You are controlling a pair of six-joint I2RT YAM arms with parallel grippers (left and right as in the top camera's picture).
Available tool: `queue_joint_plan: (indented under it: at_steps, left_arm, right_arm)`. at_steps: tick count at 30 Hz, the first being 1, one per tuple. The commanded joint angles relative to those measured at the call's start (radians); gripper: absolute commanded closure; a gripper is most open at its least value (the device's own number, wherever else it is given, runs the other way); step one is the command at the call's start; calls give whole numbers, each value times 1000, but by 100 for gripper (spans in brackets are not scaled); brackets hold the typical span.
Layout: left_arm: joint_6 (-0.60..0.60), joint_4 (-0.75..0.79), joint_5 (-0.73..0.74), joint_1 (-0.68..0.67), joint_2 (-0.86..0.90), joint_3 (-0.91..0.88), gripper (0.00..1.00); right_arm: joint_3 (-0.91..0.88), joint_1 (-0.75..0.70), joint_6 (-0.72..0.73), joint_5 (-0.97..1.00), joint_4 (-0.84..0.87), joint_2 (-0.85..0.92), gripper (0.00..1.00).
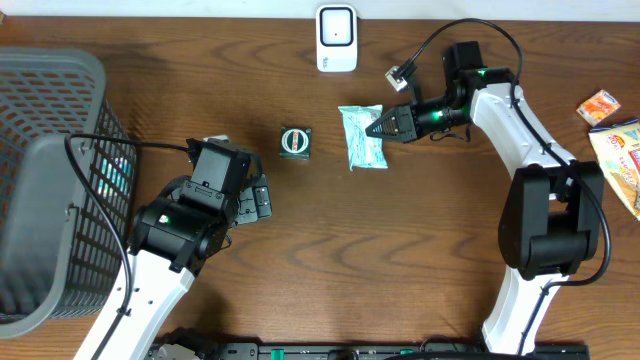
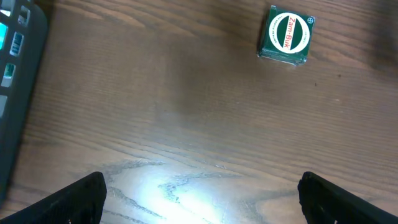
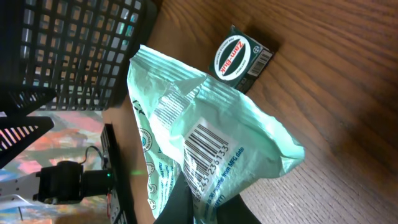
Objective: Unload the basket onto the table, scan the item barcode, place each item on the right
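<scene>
A mint-green packet (image 1: pixel 360 137) is held up above the table's middle, and my right gripper (image 1: pixel 374 125) is shut on its right edge. In the right wrist view the packet (image 3: pixel 211 124) shows its barcode (image 3: pixel 205 146) facing the camera, pinched between the dark fingers of the right gripper (image 3: pixel 208 199). The white scanner (image 1: pixel 336 38) stands at the table's far edge, apart from the packet. My left gripper (image 1: pixel 258 200) stands open over bare wood at lower left. In its wrist view the left gripper (image 2: pixel 202 193) has nothing between its fingers.
A small green Zam-Buk box (image 1: pixel 295 141) sits left of the packet, also seen as the box (image 2: pixel 286 35) and the box (image 3: pixel 242 59). A grey basket (image 1: pixel 40 180) fills the left edge. Snack packs (image 1: pixel 618 150) lie at the right edge.
</scene>
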Motion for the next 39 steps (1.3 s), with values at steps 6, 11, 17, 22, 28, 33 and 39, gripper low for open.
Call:
queue_joint_plan:
  at_steps: [6, 11, 17, 22, 28, 33, 39]
  left_arm:
    - [2, -2, -17, 3, 4, 4, 2]
    - [2, -2, -17, 3, 4, 4, 2]
    - [2, -2, -16, 3, 4, 4, 2]
    - [2, -2, -17, 3, 4, 4, 2]
    - [2, -2, -16, 3, 4, 4, 2]
    - [2, -2, -17, 3, 4, 4, 2]
    - [2, -2, -17, 3, 4, 4, 2]
  right_arm:
    - [16, 10, -22, 21, -9, -21, 99]
    - [14, 12, 117, 254, -9, -21, 95]
    - [7, 40, 344, 686, -50, -21, 91]
    - [7, 67, 344, 727, -50, -21, 66]
    - [7, 91, 345, 727, -45, -21, 41]
    - [7, 126, 344, 743, -40, -21, 48]
    - [7, 192, 382, 896, -43, -20, 52]
